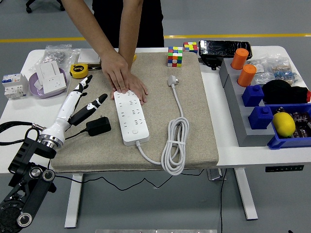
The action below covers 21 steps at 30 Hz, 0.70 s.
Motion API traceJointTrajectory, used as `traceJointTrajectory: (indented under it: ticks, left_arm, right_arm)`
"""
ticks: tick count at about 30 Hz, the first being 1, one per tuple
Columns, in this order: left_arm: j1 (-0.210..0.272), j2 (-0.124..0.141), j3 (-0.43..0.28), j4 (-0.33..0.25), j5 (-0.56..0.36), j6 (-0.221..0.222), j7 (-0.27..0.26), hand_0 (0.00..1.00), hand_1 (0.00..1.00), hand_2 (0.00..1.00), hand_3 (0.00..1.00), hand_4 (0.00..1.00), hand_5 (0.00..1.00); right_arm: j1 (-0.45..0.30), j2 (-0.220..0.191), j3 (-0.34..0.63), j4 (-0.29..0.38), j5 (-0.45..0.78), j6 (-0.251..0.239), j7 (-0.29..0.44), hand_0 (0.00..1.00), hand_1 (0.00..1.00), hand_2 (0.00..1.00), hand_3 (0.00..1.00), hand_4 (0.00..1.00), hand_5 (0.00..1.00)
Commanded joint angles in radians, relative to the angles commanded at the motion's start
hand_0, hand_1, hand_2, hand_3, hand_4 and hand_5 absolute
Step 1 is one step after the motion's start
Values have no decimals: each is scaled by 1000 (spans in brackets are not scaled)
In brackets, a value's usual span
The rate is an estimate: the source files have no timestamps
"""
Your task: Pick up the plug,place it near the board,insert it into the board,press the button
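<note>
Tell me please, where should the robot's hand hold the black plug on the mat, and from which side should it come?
Probably the blocky body of the black plug, pinched across its two long sides from above. It lies flat on the mat, just left of the power strip, and the open left hand is already close on that side.

The white desk [228,145] carries a beige mat [194,97] under the left hand [80,102]. Beyond this hand lie a yellow tape measure [78,71] and a purple bowl [41,86].
</note>
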Motion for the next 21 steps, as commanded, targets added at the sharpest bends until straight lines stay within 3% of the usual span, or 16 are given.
traceJointTrajectory:
  ticks: [5, 11, 12, 17, 18, 21]
  left_arm:
    - [25, -22, -22, 10, -201, -64, -14, 998, 998, 998, 998, 998, 998]
    - [40, -28, -42, -12, -454, -132, 30, 998, 998, 998, 998, 998, 998]
    - [40, -28, -44, -13, -500, -139, 37, 914, 917, 906, 934, 998, 998]
    - [54, -28, -56, -20, -708, -159, 58, 914, 917, 906, 934, 998, 998]
    - [57, -29, -59, -22, -753, -162, 59, 846, 825, 790, 798, 998, 998]
    - [59, -31, -65, -25, -870, -164, 59, 846, 825, 790, 798, 998, 998]
  right_arm:
    - [-4, 3, 2, 0, -1, 1, -1, 856, 788, 770, 816, 998, 998]
    - [-3, 5, 4, 0, -1, 0, 1, 855, 789, 771, 815, 998, 998]
    - [-2, 5, 5, 0, -2, 0, 1, 855, 788, 771, 815, 998, 998]
    - [-3, 8, 8, 0, -2, 0, 2, 855, 788, 771, 815, 998, 998]
    - [-4, 9, 9, 0, -1, 0, 2, 855, 789, 771, 815, 998, 998]
    - [-6, 10, 11, 0, -3, 1, 1, 855, 789, 771, 815, 998, 998]
